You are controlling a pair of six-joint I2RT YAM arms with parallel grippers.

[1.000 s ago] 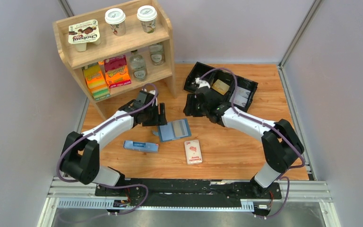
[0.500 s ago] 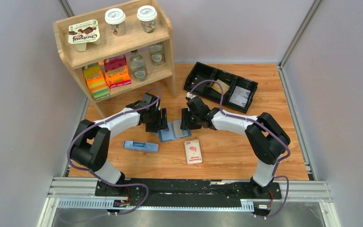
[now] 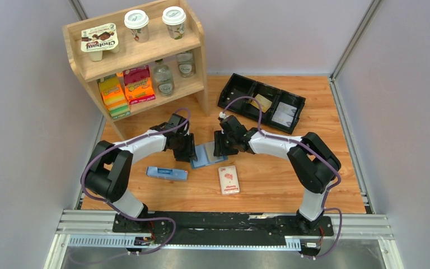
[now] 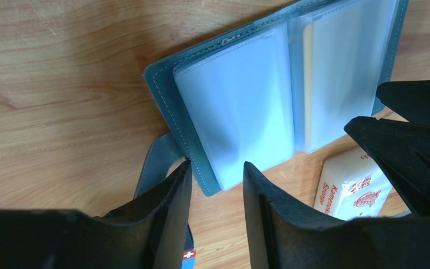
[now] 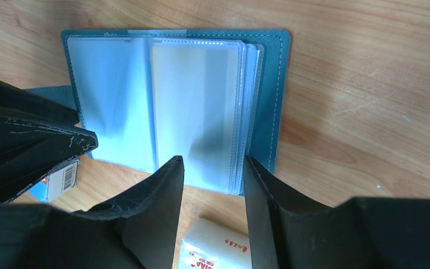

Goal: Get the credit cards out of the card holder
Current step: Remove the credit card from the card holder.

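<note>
Card holder point(image 3: 207, 155) lies open beneath left claw point(image 4: 215, 168) and right claw point(image 5: 213, 163), each parted astride one edge.

Top view: the card holder point(image 3: 208, 156) is half buried under the left end effector point(image 3: 192, 153) and right end effector point(image 3: 219, 149). Frosted sleeves blur what's inside, only a tan sliver point(image 4: 307, 84) peeks out. What's in the tray point(image 3: 225, 92)? A tan card and a greyish card.

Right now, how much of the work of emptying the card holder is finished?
Done: a tan card and a greyish card lie in the black tray. In hand: left gripper and right gripper hover open over the open card holder. Left: a yellowish edge shows inside one sleeve, perhaps another card to pull.
</note>
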